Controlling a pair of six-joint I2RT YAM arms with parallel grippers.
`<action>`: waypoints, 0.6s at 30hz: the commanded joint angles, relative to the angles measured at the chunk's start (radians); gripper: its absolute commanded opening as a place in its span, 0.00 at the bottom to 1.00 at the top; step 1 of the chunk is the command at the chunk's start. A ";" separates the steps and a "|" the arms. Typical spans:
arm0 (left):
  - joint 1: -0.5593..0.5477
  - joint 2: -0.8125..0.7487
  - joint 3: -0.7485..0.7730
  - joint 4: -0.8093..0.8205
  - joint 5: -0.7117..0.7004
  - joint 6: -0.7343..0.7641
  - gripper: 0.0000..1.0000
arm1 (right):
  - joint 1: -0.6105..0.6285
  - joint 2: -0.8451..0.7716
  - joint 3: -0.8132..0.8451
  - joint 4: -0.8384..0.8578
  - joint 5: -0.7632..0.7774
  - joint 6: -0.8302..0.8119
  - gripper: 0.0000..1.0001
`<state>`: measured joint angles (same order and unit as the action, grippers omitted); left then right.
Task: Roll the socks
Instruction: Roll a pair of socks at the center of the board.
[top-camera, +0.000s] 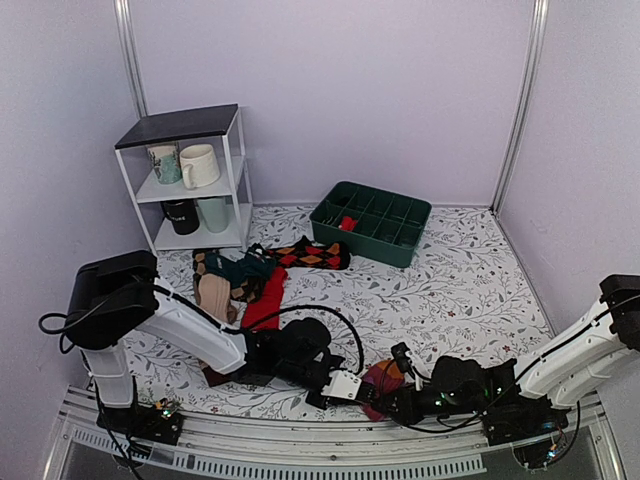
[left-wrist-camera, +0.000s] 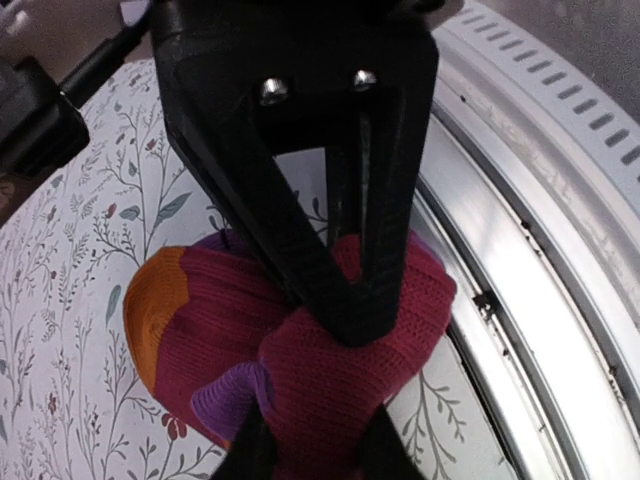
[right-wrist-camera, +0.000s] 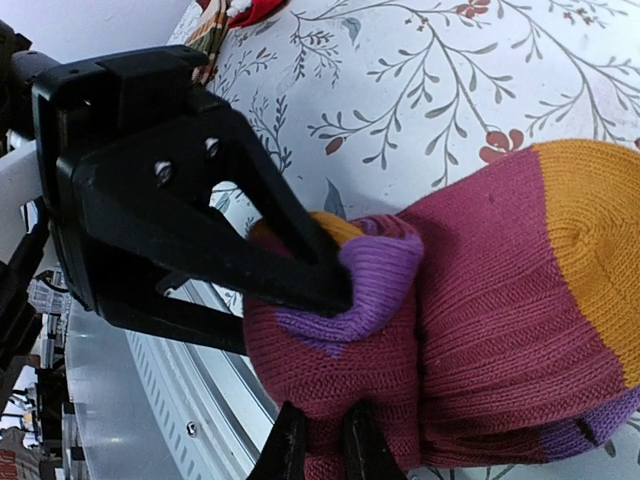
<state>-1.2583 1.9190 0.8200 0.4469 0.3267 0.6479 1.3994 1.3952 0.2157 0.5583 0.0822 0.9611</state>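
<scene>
Maroon socks bunched; left jaws, right jaws hide pinched middle

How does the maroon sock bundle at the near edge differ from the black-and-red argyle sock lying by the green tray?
The maroon knit sock bundle with orange and purple patches is bunched into a ball; the black-and-red argyle knit sock lies flat. The bundle is pinched by the left gripper and right gripper; the argyle sock is untouched. Both are patterned knit socks.
</scene>
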 joint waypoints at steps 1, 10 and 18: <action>-0.015 0.093 0.061 -0.288 0.072 -0.040 0.00 | -0.001 0.061 -0.040 -0.314 -0.085 0.019 0.09; -0.009 0.065 0.059 -0.438 0.099 -0.223 0.00 | -0.011 -0.091 0.015 -0.474 0.063 -0.022 0.38; 0.023 0.088 0.103 -0.556 0.133 -0.332 0.00 | -0.010 -0.514 -0.002 -0.639 0.295 -0.134 0.49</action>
<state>-1.2404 1.9194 0.9421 0.1940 0.3988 0.4084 1.3926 1.0599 0.2539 0.1013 0.2295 0.8948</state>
